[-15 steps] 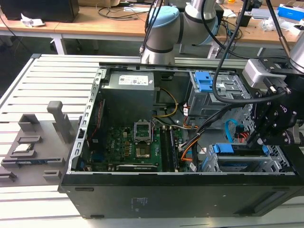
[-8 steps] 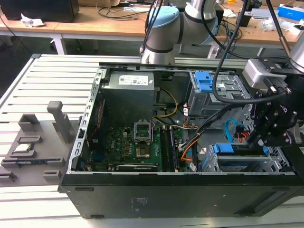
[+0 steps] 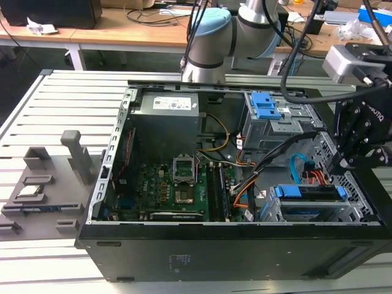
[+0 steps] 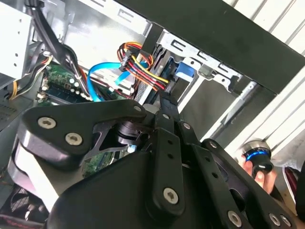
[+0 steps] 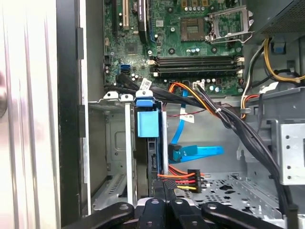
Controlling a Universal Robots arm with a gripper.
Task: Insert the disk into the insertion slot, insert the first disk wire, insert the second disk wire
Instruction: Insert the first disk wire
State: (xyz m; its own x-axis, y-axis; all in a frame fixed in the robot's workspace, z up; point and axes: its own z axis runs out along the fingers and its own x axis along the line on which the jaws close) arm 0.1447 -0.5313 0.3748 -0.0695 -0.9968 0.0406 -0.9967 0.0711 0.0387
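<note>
In the exterior view the disk (image 3: pixel 309 192) sits in the insertion slot (image 3: pixel 354 207), at eight o'clock from the gripper (image 3: pixel 335 166). We see the jaws drawn together, gripping nothing we can make out.

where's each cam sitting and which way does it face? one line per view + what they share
Exterior view: off the arm, high, looking down into the open computer case; arm and gripper show, gripper at the exterior view's right.
First wrist view: on the wrist, looking past the gripper at the disk in its cage, motherboard beyond.
Second wrist view: on the wrist, behind the gripper, facing the wires.
Shared: all three show the disk's blue frame and the blue cable.
</note>
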